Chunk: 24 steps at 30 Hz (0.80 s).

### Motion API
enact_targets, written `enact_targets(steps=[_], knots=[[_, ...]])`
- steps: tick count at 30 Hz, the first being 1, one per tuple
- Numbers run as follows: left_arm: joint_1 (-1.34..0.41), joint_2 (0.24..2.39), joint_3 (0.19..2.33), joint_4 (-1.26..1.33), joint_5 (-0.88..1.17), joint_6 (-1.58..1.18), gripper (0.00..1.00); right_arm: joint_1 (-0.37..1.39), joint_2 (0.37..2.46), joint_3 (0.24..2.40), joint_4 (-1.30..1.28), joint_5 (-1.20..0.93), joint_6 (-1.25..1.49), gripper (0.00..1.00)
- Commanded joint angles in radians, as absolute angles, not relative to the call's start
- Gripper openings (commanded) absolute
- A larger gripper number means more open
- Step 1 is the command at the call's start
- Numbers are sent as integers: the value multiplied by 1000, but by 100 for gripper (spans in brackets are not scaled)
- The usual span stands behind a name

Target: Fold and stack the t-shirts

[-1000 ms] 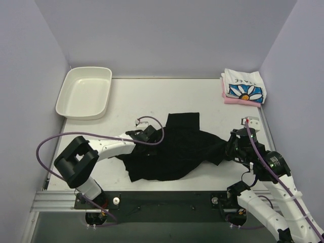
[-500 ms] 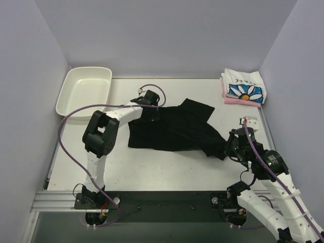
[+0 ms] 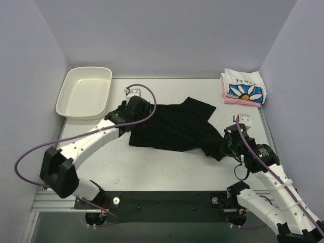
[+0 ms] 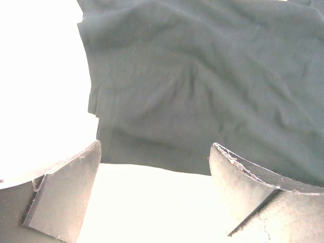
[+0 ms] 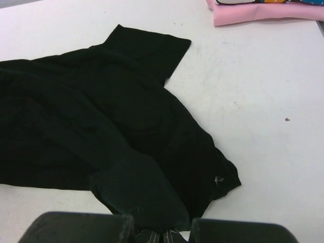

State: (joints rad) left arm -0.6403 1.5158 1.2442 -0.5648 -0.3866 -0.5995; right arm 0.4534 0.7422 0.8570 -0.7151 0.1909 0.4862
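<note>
Lying rumpled across the middle of the desk (image 3: 167, 167), the black shirt (image 3: 172, 129) is pinched at its near right end by the right fingers (image 5: 81, 228), which are closed on a bunch of the cloth. The left fingers (image 4: 66, 192) stand wide apart and empty over the shirt's left edge. At the far right corner the folded white daisy shirt (image 3: 244, 87) rests on the folded pink shirt (image 3: 238, 100). A white tray (image 3: 63, 98) sits at the far left corner.
</note>
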Motion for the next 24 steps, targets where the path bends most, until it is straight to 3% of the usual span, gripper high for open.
enact_targets(steps=[1, 6, 20, 24], knots=[[-704, 1387, 1050, -646, -469, -695, 97, 465, 769, 847, -675, 193, 495, 0], [-698, 1353, 908, -641, -489, -756, 98, 474, 767, 836, -663, 187, 503, 0], [-584, 1549, 870, -451, -428, -742, 89, 489, 724, 821, -681, 201, 508, 0], [-568, 1603, 876, -405, -400, -736, 77, 489, 718, 816, -684, 207, 505, 0]])
